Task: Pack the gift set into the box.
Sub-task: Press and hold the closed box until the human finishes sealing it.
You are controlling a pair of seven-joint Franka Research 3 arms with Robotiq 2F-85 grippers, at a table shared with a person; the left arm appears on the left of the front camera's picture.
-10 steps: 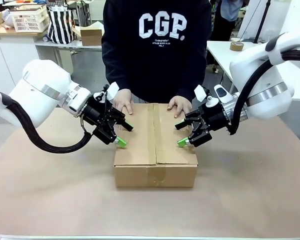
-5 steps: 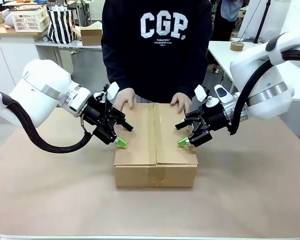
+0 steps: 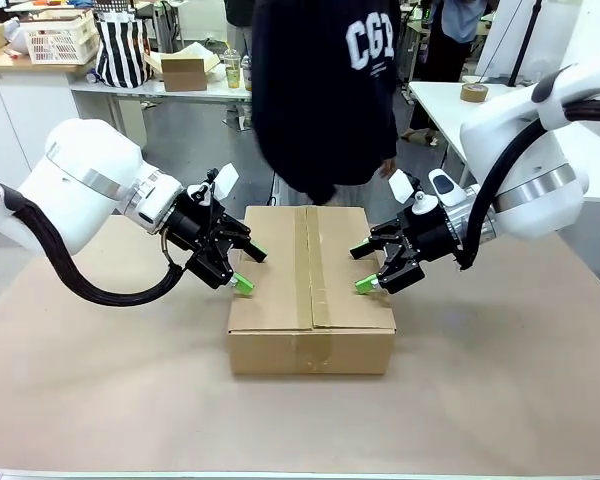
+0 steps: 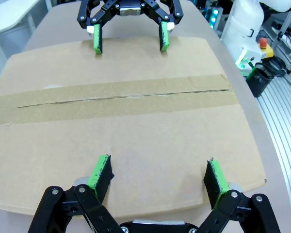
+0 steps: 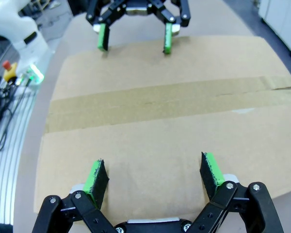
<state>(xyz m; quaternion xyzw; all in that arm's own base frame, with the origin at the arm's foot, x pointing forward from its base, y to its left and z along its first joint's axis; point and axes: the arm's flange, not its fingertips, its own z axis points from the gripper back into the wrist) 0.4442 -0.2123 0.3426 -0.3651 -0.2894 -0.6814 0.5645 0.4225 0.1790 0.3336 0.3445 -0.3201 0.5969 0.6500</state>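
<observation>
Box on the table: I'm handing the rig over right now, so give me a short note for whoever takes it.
Left end effector: open, empty, at the box's left top edge.
Right end effector: open, empty, at its right top edge.
Box: mid-table, flaps shut, tape along the centre seam and down the front.
Gift set: not visible, presumably inside.
Person: at the far side, hands off the box.
Done: box closed and taped.
Left: nothing obvious; probably retract both arms.

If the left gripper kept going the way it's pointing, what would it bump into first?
Most likely the closed top of the box: the left gripper, open, points down onto that flap. How far above it hangs is unclear.
</observation>
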